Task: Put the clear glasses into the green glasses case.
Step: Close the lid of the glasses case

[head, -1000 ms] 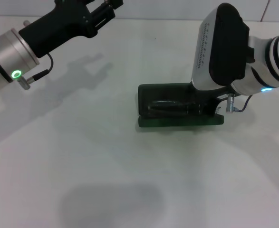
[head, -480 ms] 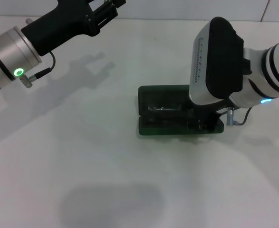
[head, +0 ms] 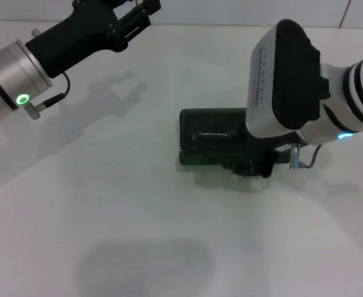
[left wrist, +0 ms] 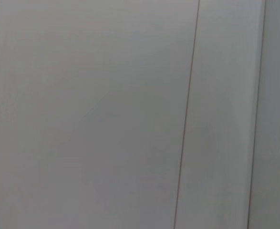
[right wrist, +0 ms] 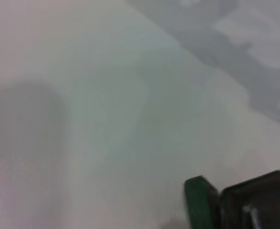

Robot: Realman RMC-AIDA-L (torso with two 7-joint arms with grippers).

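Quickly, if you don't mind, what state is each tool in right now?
Left tool: open, holding nothing, raised at the table's far left.
Right tool: cannot be told; it sits low at the case, hidden by its own arm.

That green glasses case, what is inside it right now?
Inside the open green glasses case a faint glint suggests the clear glasses against the dark lining. The right gripper covers the case's right part.

Head camera looks down over the green glasses case (head: 209,139); right wrist camera shares its corner, close.
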